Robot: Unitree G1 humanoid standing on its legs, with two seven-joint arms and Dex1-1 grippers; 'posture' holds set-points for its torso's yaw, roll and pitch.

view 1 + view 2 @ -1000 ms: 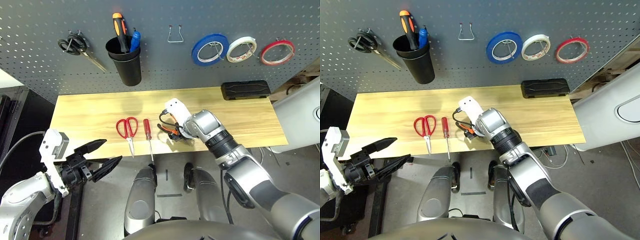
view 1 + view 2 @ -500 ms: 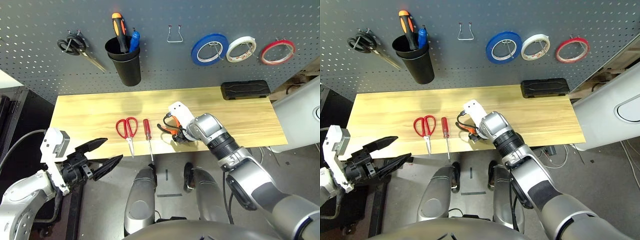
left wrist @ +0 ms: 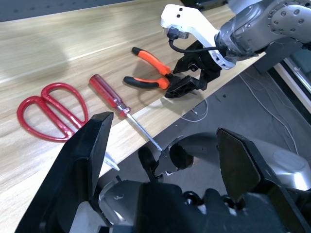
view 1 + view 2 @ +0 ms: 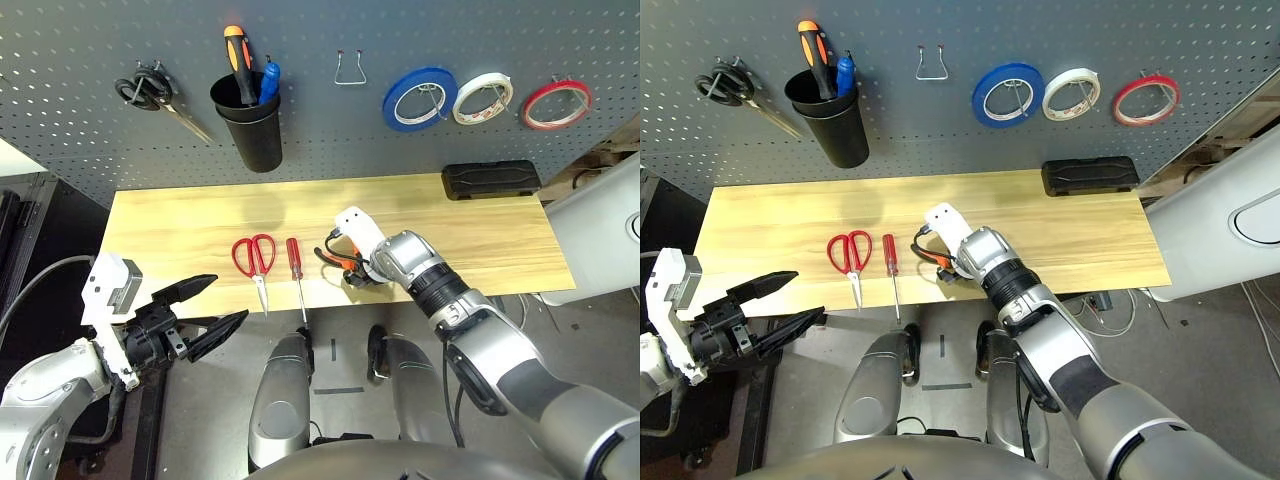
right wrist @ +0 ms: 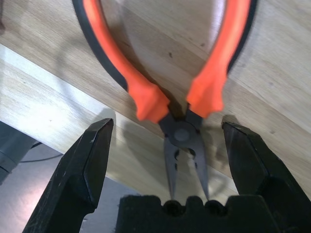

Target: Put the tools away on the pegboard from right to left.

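Note:
The orange-and-black-handled pliers (image 5: 146, 87) lie near the table's front edge, handles pointing away from my right gripper (image 5: 167, 126). That gripper is open, one finger on each side of the pliers' head, and grips nothing. To their left lie the red-handled screwdriver (image 4: 295, 262) and the red-handled scissors (image 4: 254, 256). The thin red tape ring (image 4: 555, 104) hangs at the far right of the pegboard (image 4: 400, 40). My left gripper (image 4: 226, 299) is open and holds nothing, high above the table's left front edge.
On the pegboard hang black-handled scissors (image 4: 150, 90), a black cup (image 4: 255, 135) with two tools in it, a bare metal hook (image 4: 349, 70), a blue tape roll (image 4: 420, 98) and a white one (image 4: 483, 98). A black case (image 4: 491, 179) lies at the table's (image 4: 200, 220) back right.
My right gripper has moved slightly lower over the pliers. The left arm and the tools have stayed put.

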